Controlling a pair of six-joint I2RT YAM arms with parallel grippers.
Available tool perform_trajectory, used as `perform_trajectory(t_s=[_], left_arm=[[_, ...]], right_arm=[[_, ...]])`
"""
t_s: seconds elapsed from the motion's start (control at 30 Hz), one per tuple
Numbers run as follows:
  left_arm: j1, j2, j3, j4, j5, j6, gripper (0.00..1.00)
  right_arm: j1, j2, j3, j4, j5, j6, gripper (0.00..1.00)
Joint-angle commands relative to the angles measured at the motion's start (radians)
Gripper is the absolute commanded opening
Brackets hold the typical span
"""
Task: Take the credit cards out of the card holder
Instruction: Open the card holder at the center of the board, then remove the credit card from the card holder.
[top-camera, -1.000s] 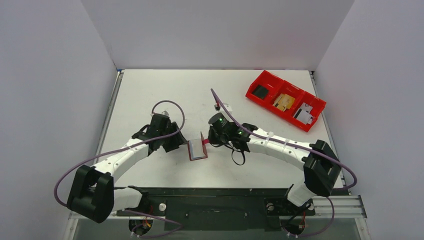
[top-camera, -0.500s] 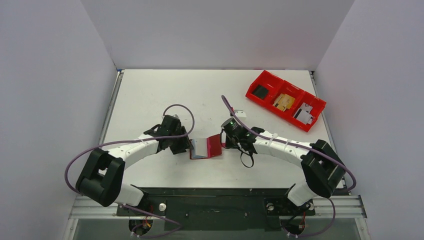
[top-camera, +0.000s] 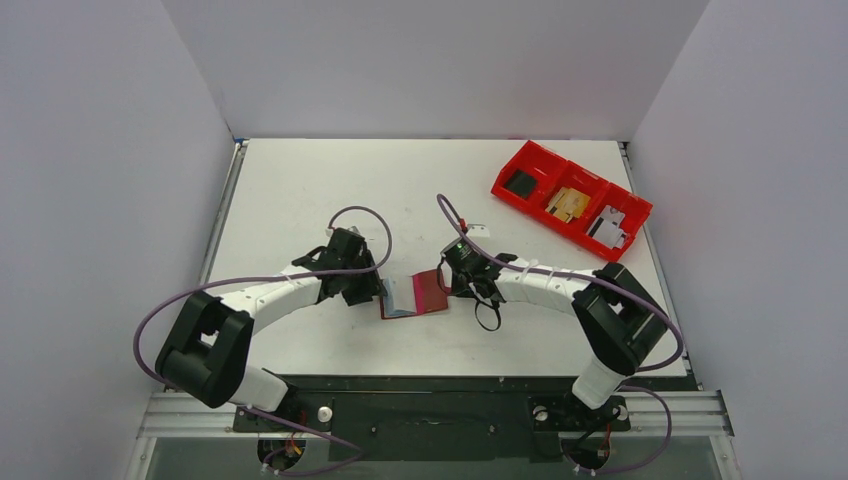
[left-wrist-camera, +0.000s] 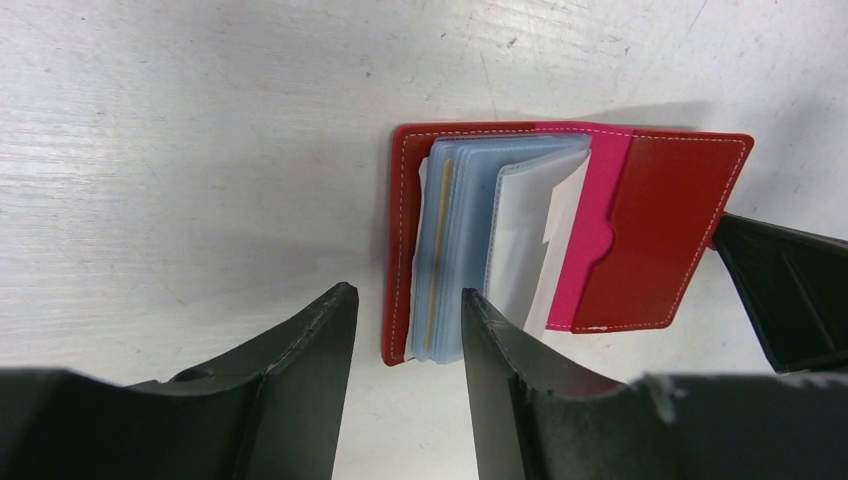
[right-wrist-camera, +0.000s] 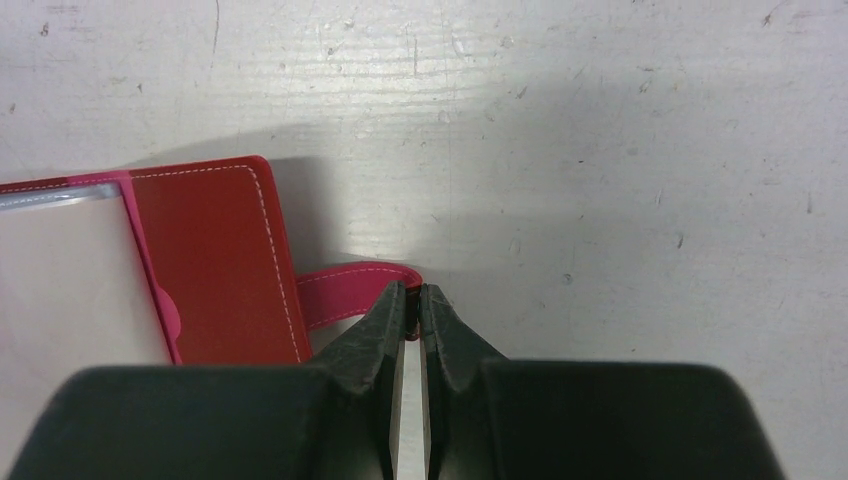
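Lying open near the centre of the white table (top-camera: 300, 180), the dark red stitched card holder (left-wrist-camera: 660, 230) shows pale blue-grey plastic credit cards (left-wrist-camera: 450, 250) tucked in clear sleeves. The right gripper (right-wrist-camera: 412, 292) clamps its pink strap (right-wrist-camera: 345, 288). The left gripper (left-wrist-camera: 405, 300), jaws half apart and empty, hovers by the left page; next it must nip one card's edge.

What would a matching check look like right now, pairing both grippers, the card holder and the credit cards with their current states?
Things:
1. left gripper
2. right gripper
3. card holder
4. credit cards

States:
A. shut on the pink strap
B. spread open like a book on the table
C. tucked in the clear sleeves
D. open, fingers poised at the holder's left edge

Pairs: 1-D, 2-A, 3-B, 4-C.
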Motion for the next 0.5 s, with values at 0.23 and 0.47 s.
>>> perform_trajectory(t_s=[0.23, 0.47], left_arm=[[-0.016, 0.006, 0.038, 0.009, -0.047, 0.017, 0.37], [-0.043, 0.054, 0.073, 0.021, -0.042, 0.014, 0.37]], right_arm=[[-0.014, 0.023, -0.007, 0.051, 0.006, -0.009, 0.0], [-0.015, 0.021, -0.006, 0.052, 0.002, -0.01, 0.0]])
